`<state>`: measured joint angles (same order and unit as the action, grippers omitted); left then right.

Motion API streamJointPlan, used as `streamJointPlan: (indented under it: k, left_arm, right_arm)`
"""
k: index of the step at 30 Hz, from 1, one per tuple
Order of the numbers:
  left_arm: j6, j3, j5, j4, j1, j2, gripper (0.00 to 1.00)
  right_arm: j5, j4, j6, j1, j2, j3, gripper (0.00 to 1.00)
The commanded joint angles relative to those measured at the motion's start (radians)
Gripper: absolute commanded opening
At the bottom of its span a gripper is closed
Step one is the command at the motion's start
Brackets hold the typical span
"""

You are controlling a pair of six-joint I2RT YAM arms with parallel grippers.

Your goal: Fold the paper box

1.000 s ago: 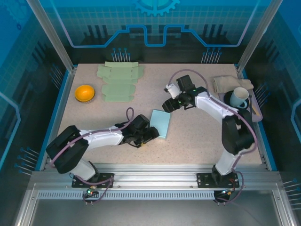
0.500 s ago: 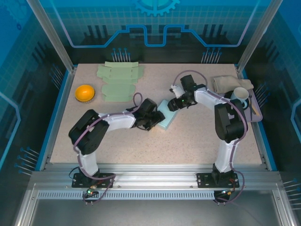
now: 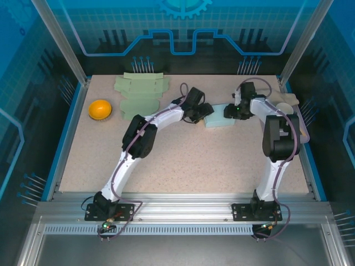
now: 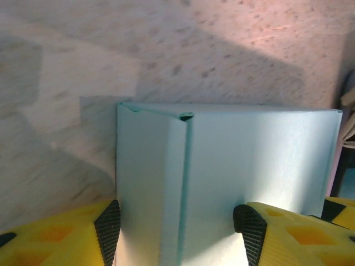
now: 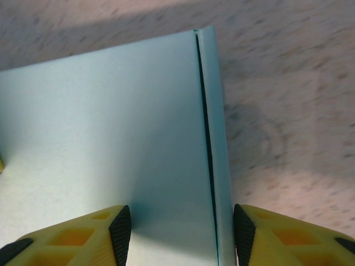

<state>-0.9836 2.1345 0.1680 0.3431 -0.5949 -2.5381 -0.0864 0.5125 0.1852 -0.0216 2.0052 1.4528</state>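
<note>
Bracketing paper box at far middle of desk, likely to crease it.
Holding left tool and right tool half open astride opposite ends, clamping nothing; press evenly, pads level.

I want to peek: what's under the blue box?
Speckled table shows around the blue box. The patch right beneath it is covered, so anything there can't be seen.

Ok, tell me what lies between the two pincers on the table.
The light blue paper box lies flat there, with the left pincer at one end and the right pincer at the other, as the top view shows.
</note>
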Motion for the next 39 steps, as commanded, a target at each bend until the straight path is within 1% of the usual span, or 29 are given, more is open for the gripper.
streamJointPlan:
  k: [1,4,8,11,13,16,19,20,22,24,27,30,33,36,39]
  left_arm:
    - [0.024,0.210,0.118,0.088,-0.012,-0.143,0.62]
    - [0.025,0.366,0.124,0.121,-0.007,-0.228,0.64]
    - [0.039,0.391,0.118,0.114,0.020,-0.219,0.68]
    - [0.109,0.366,0.100,0.170,0.053,-0.144,0.76]
    - [0.175,0.303,0.087,0.193,0.079,-0.061,0.79]
    - [0.309,0.184,0.058,0.280,0.134,0.089,0.82]
    - [0.464,0.050,-0.008,0.369,0.201,0.237,0.82]
    - [0.529,0.003,-0.049,0.408,0.216,0.282,0.82]
    - [0.655,-0.100,-0.188,0.452,0.230,0.347,0.82]
    - [0.755,-0.205,-0.322,0.448,0.232,0.387,0.82]
    - [0.851,-0.286,-0.457,0.406,0.233,0.376,0.82]
    - [0.889,-0.294,-0.548,0.357,0.234,0.335,0.82]
    - [0.908,-0.291,-0.610,0.306,0.229,0.307,0.81]
    - [0.929,-0.249,-0.702,0.318,0.233,0.252,0.80]
    - [0.956,-0.171,-0.701,0.365,0.238,0.192,0.78]
  right_arm:
    - [-0.013,0.037,0.036,0.013,0.057,0.072,0.53]
    - [-0.013,0.040,0.060,0.030,0.068,0.087,0.53]
    - [0.004,0.002,0.078,0.036,0.004,0.057,0.56]
    - [0.027,0.007,0.077,0.040,-0.088,0.045,0.60]
    - [0.049,0.026,0.073,0.040,-0.162,0.037,0.62]
    - [0.068,0.059,0.060,0.036,-0.273,0.010,0.64]
    - [0.083,0.070,0.041,-0.008,-0.366,-0.034,0.64]
    - [0.084,0.071,0.042,-0.032,-0.392,-0.054,0.65]
    - [0.081,0.060,0.057,-0.079,-0.433,-0.094,0.64]
    - [0.064,0.034,0.079,-0.125,-0.465,-0.131,0.64]
    - [0.043,0.015,0.114,-0.178,-0.483,-0.159,0.65]
    - [0.038,0.008,0.128,-0.219,-0.485,-0.177,0.64]
    - [0.041,0.010,0.128,-0.239,-0.491,-0.200,0.64]
    - [0.031,0.004,0.126,-0.243,-0.513,-0.240,0.64]
    - [0.033,-0.003,0.120,-0.243,-0.536,-0.276,0.65]
